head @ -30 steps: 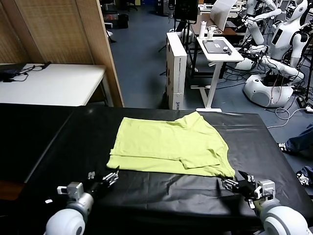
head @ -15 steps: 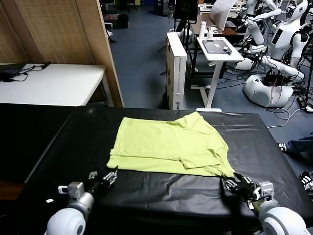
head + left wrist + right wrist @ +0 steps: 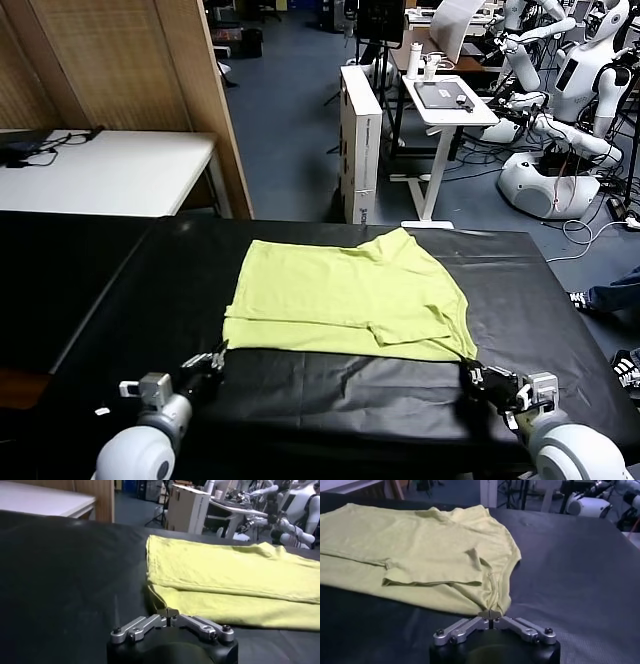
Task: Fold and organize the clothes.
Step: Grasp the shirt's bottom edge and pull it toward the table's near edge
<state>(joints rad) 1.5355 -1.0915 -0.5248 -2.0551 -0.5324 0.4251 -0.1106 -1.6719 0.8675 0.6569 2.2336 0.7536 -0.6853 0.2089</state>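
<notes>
Both grippers are at the near edge of the T-shirt [image 3: 348, 297], which lies flat on the black table [image 3: 120, 290]. Left gripper [image 3: 170, 614] is closed on the near left corner of the cloth, and right gripper [image 3: 491, 613] is closed on the near right corner. Its long axis runs left to right, with a sleeve [image 3: 435, 570] folded on top.

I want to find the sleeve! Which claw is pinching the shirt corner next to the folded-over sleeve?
The right gripper. It is shut on the T-shirt corner beside the folded-over sleeve. The left gripper pinches the plain straight-edged corner.
</notes>
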